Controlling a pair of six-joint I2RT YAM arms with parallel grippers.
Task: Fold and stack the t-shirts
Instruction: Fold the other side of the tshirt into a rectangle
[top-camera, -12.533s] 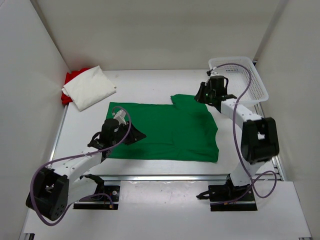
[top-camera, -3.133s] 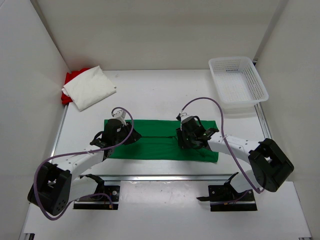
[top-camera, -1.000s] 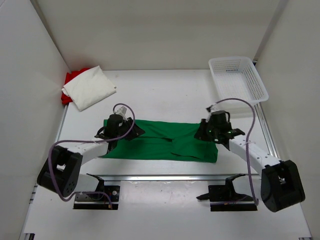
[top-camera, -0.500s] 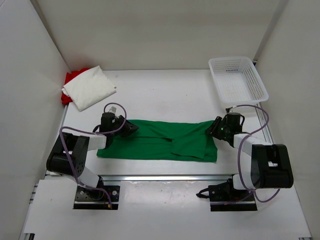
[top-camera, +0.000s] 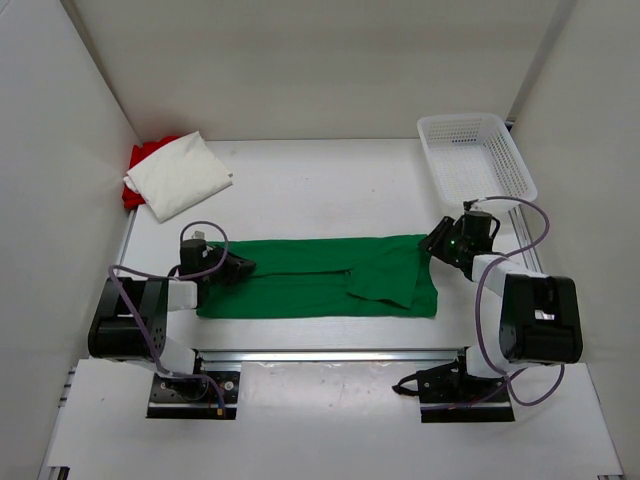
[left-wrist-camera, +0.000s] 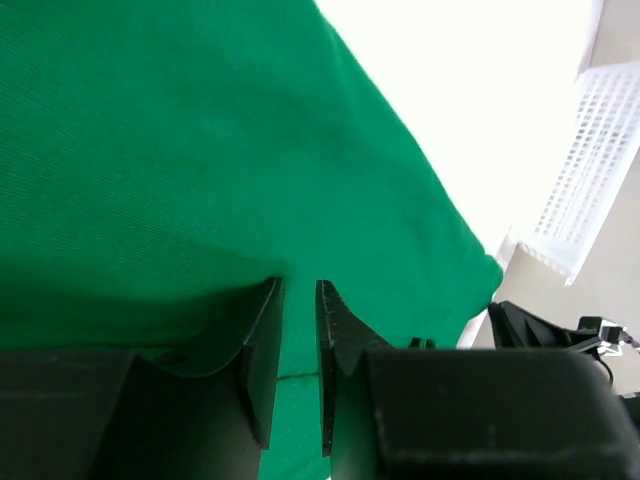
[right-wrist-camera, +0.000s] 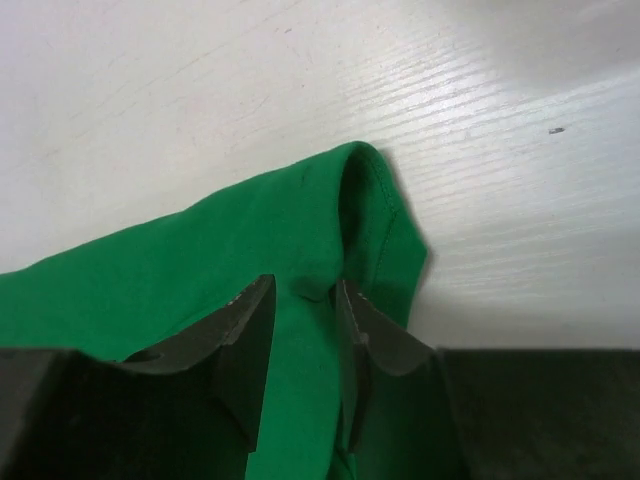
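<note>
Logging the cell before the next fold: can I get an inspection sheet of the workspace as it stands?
Surface: white table, no spills seen.
Job's things: green t-shirt folded into a long band near the front; white t-shirt folded, lying on the red t-shirt in the far left corner.
Clutter: white mesh basket, empty, far right.
Grippers: left gripper slightly open over the green t-shirt's left end; right gripper at its far right corner, jaws slightly apart around a fold, grip unclear.
Cables: purple cables loop along both arms.
Surroundings: white walls on three sides.
</note>
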